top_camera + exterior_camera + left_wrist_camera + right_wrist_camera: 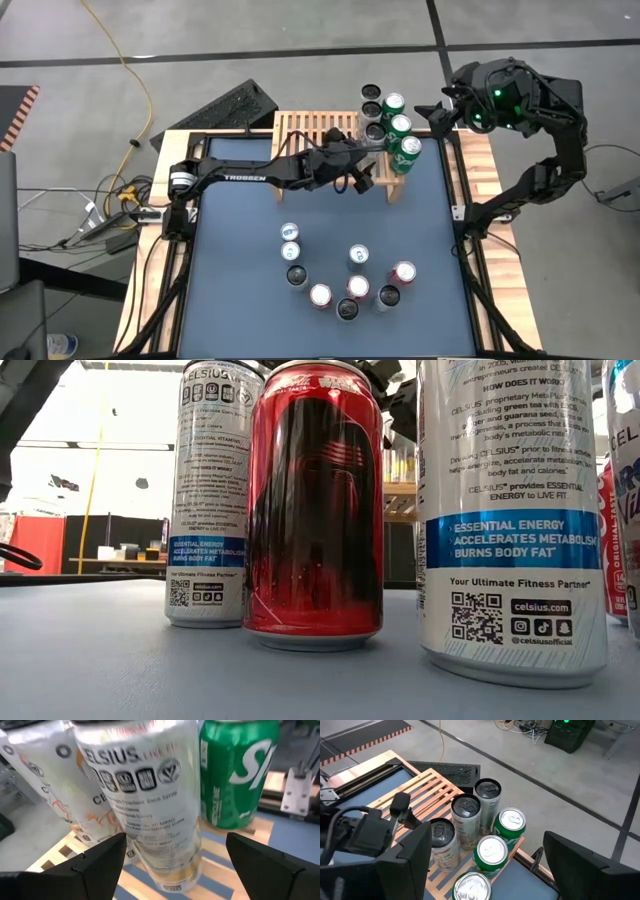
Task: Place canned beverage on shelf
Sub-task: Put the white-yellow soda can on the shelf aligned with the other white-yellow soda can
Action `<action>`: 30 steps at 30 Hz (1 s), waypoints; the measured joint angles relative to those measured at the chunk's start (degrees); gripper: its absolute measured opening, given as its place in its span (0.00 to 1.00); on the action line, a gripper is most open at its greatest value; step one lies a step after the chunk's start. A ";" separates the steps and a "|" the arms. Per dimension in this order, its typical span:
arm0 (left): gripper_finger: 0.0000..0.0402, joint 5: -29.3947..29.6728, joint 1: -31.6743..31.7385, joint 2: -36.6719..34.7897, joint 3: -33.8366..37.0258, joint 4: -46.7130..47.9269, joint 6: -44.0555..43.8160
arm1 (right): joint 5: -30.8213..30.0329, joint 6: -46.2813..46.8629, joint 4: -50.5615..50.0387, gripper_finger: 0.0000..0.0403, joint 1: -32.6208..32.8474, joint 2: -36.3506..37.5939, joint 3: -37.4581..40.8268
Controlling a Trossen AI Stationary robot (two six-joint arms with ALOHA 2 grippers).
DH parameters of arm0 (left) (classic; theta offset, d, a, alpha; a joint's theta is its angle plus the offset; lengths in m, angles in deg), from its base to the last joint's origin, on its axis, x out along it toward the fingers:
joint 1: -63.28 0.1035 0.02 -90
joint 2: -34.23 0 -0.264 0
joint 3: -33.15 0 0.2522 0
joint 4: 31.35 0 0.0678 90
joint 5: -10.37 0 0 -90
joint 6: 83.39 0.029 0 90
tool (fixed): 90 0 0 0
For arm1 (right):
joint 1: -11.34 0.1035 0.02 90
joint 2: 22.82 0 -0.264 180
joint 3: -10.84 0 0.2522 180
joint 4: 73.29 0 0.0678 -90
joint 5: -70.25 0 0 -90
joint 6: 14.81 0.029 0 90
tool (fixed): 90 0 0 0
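Left gripper fingers apart around white Celsius can standing on shelf, not clamped. Right gripper fingers apart, hovering above. Rigid, smooth, probably slippery; best gripped mid-body.

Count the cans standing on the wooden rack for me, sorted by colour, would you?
green cans: 3
white cans with dark tops: 3
total on the shelf: 6
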 joint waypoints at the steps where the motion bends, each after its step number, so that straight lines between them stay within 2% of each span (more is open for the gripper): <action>1: 0.82 -0.08 0.08 -0.10 0.00 0.09 -0.59 | 0.01 -0.01 -0.02 0.79 0.00 0.00 0.00; 8: 0.82 2.61 0.65 -0.18 0.00 0.23 -4.98 | 0.05 -0.01 -0.02 0.79 0.00 0.00 0.00; 14: 0.82 -2.07 1.47 -0.18 -0.04 -4.73 -6.44 | 0.07 -0.74 -0.02 0.79 0.00 -0.01 0.00; 24: 0.81 -2.90 1.48 0.22 -0.04 -5.14 -7.41 | 0.11 -1.30 -0.02 0.79 0.00 0.00 0.00; 27: 0.77 -3.11 1.57 0.26 -0.04 -5.02 -7.32 | 0.11 -1.30 -0.02 0.79 0.00 0.00 0.00; 30: 0.67 -3.29 1.72 0.26 -0.04 -5.06 -7.22 | 0.11 -1.29 -0.02 0.79 0.00 -0.01 0.00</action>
